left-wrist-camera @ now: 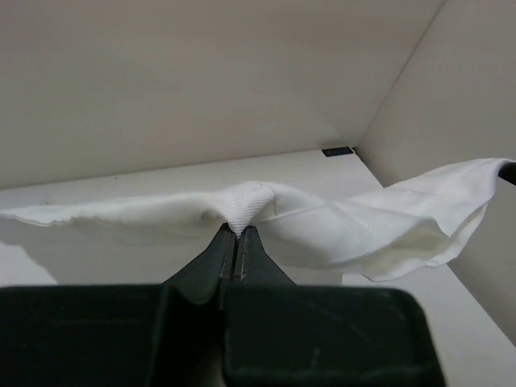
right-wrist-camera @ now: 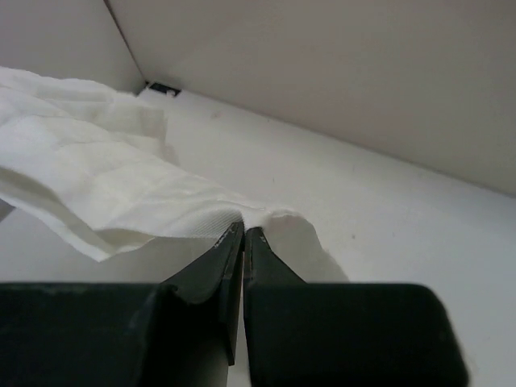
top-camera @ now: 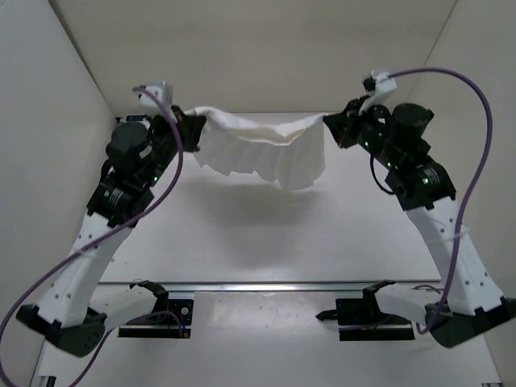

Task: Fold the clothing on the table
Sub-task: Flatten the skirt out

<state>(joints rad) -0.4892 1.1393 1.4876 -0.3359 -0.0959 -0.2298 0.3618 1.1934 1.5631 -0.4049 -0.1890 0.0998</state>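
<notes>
White clothing point(top-camera: 266, 153) hangs stretched left to right above the far counter point(top-camera: 266, 234), each end pinched tight between one arm's jaws.

**Cloth** point(top-camera: 262, 149): hangs bunched, so garment type and outline cannot be told.

**Top view:** the fingertips of the left gripper point(top-camera: 197, 129) and right gripper point(top-camera: 329, 125) are lost against the cloth corners. The table point(top-camera: 266, 234) behind the cloth is partly hidden.

**Left wrist view:** the cloth runs off the left edge. A dark part point(left-wrist-camera: 508, 171) at its far end is cut by the right edge.

**Right wrist view:** the cloth is cut by the left edge.

**Dark item** point(left-wrist-camera: 338, 151) in the far corner: too small to identify.
</notes>
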